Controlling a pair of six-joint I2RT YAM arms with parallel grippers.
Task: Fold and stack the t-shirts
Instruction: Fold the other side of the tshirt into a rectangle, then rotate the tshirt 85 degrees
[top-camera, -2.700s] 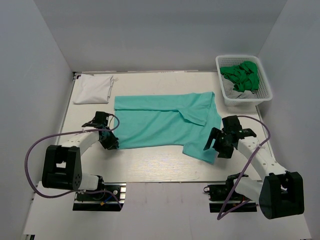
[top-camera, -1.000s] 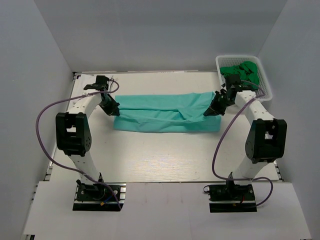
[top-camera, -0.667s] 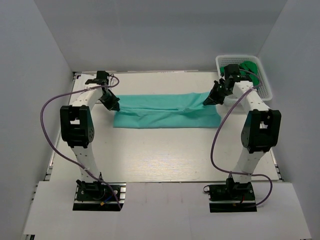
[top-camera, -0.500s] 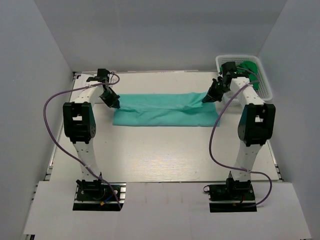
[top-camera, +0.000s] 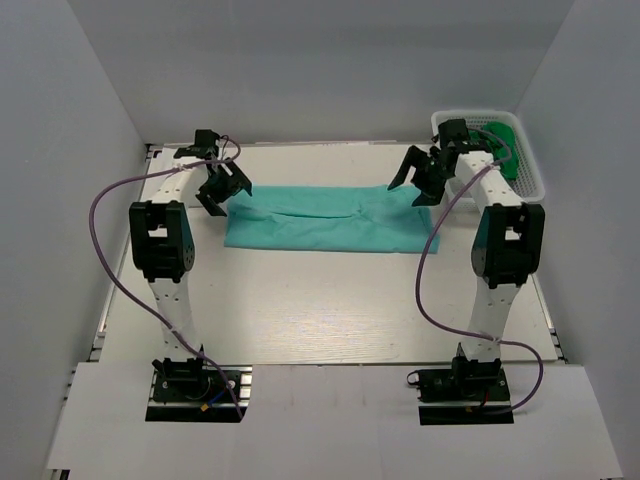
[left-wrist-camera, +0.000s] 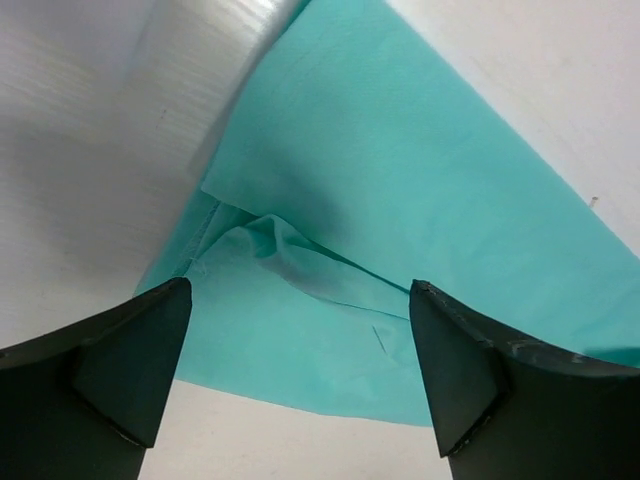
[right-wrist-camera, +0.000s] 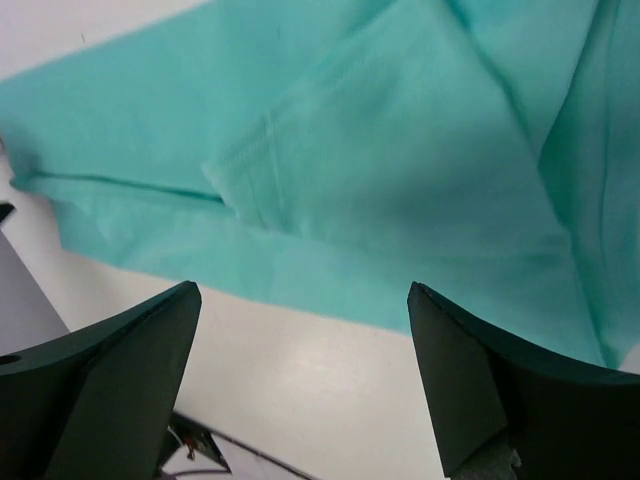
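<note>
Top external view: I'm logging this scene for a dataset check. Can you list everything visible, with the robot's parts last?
teal t-shirt: one, light teal, folded into a long strip, flat on the table's far half.
green t-shirt: one, bright green, bunched in the basket.
basket: one, white plastic mesh, far right corner.
table: one, white.
cables: two, purple, one looping beside each arm.
arms: two, white and black, reaching from the near edge.
left gripper: black, open, over the teal t-shirt's left end.
right gripper: black, open, over its right end.
</note>
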